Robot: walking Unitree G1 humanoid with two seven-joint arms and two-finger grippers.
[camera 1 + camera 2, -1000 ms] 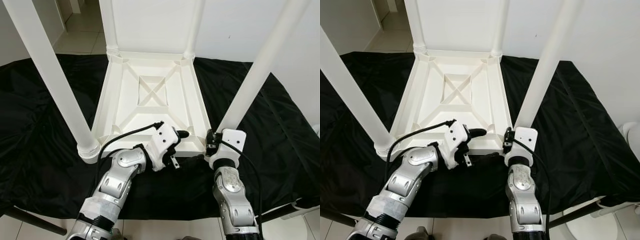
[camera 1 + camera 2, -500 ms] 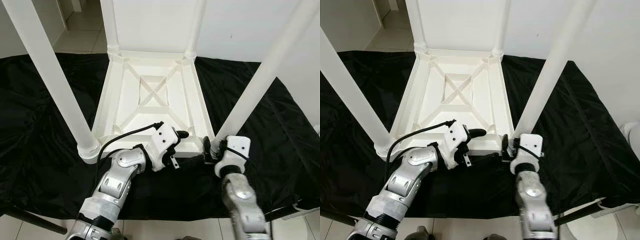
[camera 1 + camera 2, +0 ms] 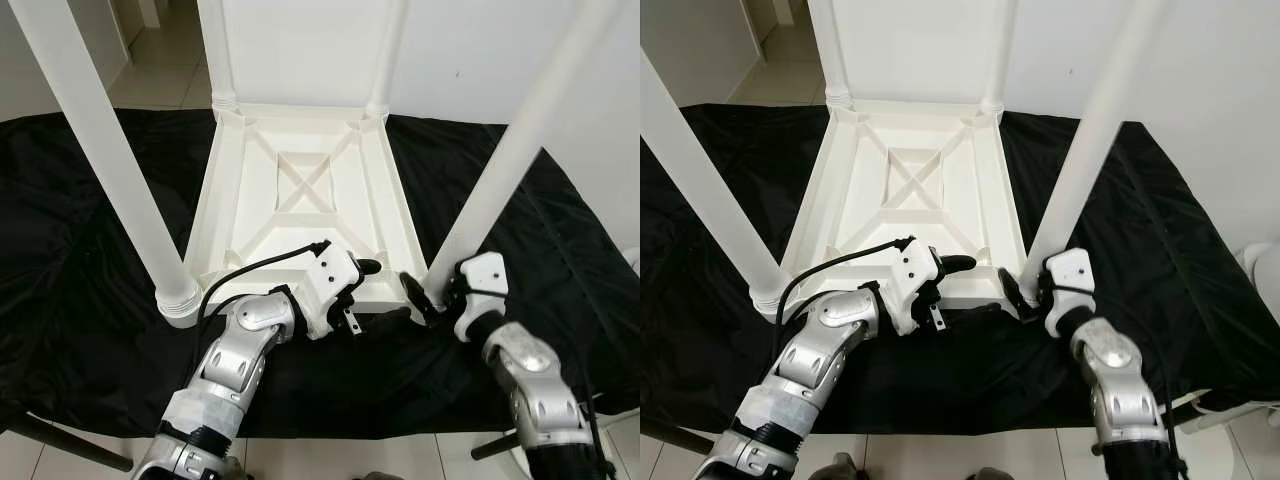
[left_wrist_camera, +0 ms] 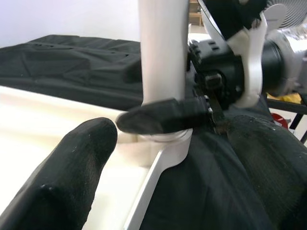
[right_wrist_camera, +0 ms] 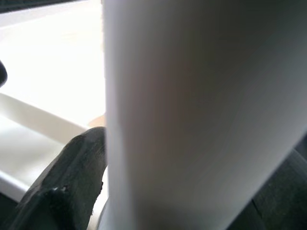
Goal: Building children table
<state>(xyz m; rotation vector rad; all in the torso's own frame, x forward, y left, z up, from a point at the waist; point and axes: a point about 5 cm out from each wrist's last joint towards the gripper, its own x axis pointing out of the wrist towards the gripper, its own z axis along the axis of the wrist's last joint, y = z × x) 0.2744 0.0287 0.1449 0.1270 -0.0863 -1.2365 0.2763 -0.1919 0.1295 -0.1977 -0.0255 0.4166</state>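
Tabletop [image 3: 300,195] upside down on black cloth [image 3: 80,270]. Right tool [image 3: 425,300] clamps near-right leg [image 3: 500,175] low, at socket. Left tool [image 3: 362,290] spread, empty, at rim. I judge plastic light, stiff, slick; hold low.

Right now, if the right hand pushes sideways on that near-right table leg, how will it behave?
The leg is probably stiff: a thick, straight white tube. Smooth plastic, so the right hand may slip. The upturned table looks hollow and light; it may slide on the black cloth.
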